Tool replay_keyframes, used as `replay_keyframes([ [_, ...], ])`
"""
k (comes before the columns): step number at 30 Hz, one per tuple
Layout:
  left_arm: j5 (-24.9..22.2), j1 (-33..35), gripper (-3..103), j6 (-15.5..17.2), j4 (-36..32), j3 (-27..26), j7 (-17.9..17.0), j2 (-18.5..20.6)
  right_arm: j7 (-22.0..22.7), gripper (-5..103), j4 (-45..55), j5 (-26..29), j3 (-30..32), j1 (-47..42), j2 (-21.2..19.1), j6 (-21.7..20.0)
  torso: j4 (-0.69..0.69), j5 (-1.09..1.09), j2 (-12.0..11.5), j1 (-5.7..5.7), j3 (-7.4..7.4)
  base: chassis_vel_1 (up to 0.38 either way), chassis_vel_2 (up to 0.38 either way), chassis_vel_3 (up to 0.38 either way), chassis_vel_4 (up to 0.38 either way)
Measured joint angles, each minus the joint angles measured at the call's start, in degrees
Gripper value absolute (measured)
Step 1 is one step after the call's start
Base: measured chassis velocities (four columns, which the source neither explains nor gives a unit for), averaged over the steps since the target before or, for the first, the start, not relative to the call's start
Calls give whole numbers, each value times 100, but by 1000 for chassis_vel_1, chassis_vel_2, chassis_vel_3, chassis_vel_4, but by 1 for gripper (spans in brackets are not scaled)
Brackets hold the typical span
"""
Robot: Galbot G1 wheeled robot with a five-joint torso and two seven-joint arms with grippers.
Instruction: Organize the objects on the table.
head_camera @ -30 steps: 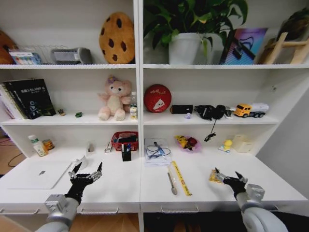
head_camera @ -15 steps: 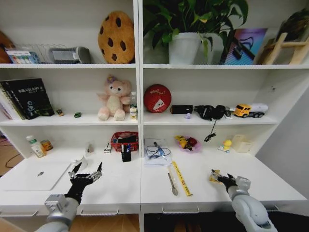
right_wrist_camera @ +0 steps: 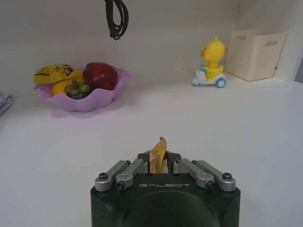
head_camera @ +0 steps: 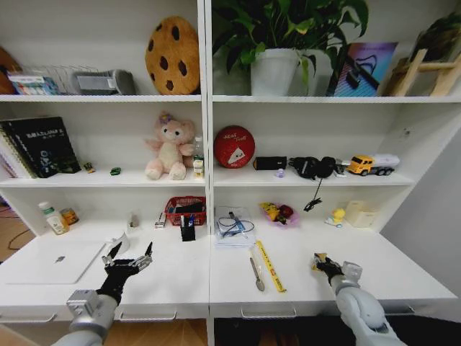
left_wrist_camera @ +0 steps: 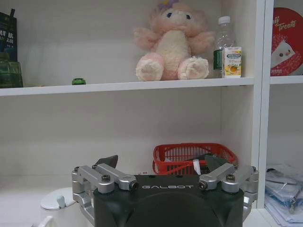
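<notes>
On the white table point(head_camera: 180, 282), my right gripper point(head_camera: 325, 265) is down at the front right, shut on a small yellow-orange packet point(right_wrist_camera: 157, 153) that stands upright between its fingers. My left gripper point(head_camera: 128, 259) hovers open over the front left, with nothing between its fingers point(left_wrist_camera: 108, 161). A thin silver laptop point(head_camera: 57, 261) lies closed to its left. A silver spoon point(head_camera: 256, 272) and a yellow ruler point(head_camera: 271, 265) lie near the middle. A small can point(head_camera: 70, 215) and a bottle point(head_camera: 52, 216) stand at the back left.
At the back of the table are a red basket point(head_camera: 186, 210), a stack of papers with a cable point(head_camera: 234, 225), a purple fruit bowl point(right_wrist_camera: 85, 94), a yellow duck toy point(right_wrist_camera: 210, 64) and a cream box point(right_wrist_camera: 255, 54). A white lidded object point(left_wrist_camera: 59, 205) sits near my left gripper.
My right gripper has gone from open to shut on the yellow-orange packet and drawn slightly left. The left arm has not moved.
</notes>
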Motion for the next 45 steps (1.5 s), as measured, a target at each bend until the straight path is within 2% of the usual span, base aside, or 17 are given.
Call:
replay_keyframes([
  [1, 0, 0, 100, 0, 0, 0, 0, 0, 0, 24, 0, 0, 0, 0, 0, 0, 0, 0, 0, 0, 0, 0, 0, 0, 0],
  [5, 0, 0, 100, 0, 0, 0, 0, 0, -66, 3, -43, -67, 13, 0, -43, 130, 0, 1, 0, 0, 0, 0, 0, 0, 0],
  [12, 0, 0, 100, 0, 0, 0, 0, 0, -513, 0, 164, -271, 34, 0, -296, 537, 0, 0, 0, 0, 0, 0, 0, 0, 0],
  [13, 0, 0, 100, 0, 0, 0, 0, 0, -668, 0, 224, -281, 34, 10, -363, 630, 0, 0, 0, 0, 0, 0, 0, 0, 0],
  [15, 0, 0, 100, 0, 0, 0, 0, 0, -1319, 0, 179, -285, -86, 191, -699, 1022, -2, -1, 0, -1, 0, 0, 0, 0, 0],
  [16, 0, 0, 100, 0, 0, 0, 0, 0, -1319, 0, 179, -285, -86, 191, -699, 1022, -2, -1, 0, -1, 0, 0, 0, 0, 0],
  [18, 0, 0, 100, 0, 0, 0, -4, 0, -1885, 0, -335, -262, -447, 691, -1047, 1489, 1, -1, 0, 0, 0, 0, 0, 0, 0],
  [19, 0, 0, 100, 0, 0, 0, -4, 0, -1885, 0, -335, -262, -447, 691, -1047, 1489, 1, -1, 0, 0, 0, 0, 0, 0, 0],
  [21, 0, 0, 100, 0, 0, 0, -1, 0, -2140, 0, -939, -205, -850, 1296, -1215, 1737, -1, 4, 0, 0, 1, 0, 0, 0, 0],
  [22, 0, 0, 100, 0, 0, 0, -1, 0, -2140, 0, -939, -205, -850, 1296, -1215, 1737, -1, 4, 0, 0, 1, 0, 0, 0, 0],
  [24, 0, 0, 100, 0, 0, 0, 0, 0, -2203, 0, -1682, -152, -1397, 2128, -1287, 1854, 1, 0, -1, 0, 0, 0, 0, 0, 0],
  [27, 0, 0, 100, 0, 0, 0, -2, 0, -2208, 0, -1910, -161, -1577, 2374, -1287, 1899, 1, 3, -1, 1, 1, 0, 0, 0, 0],
  [29, 0, 0, 100, 0, 0, 0, 0, -1, -2218, 0, -2361, -197, -2049, 2971, -1247, 1946, 0, -2, -1, 0, 1, 0, 0, 0, 0],
  [32, 0, 0, 100, 0, 0, 0, -1, 0, -2208, 0, -2522, -194, -2264, 3253, -1210, 1946, -1, 1, -1, 0, 1, 0, 0, 0, 0],
  [35, 0, 0, 100, 0, 0, 0, 0, 0, -2156, 0, -3114, -209, -2900, 4201, -1034, 1942, 2, 0, -1, 1, 1, 0, 0, 0, 0],
  [45, 0, 0, 100, 0, 0, 0, 0, 0, -1926, 0, -4042, -355, -3138, 4780, -792, 1877, 0, 0, -1, 1, 0, 0, 0, 0, 0],
])
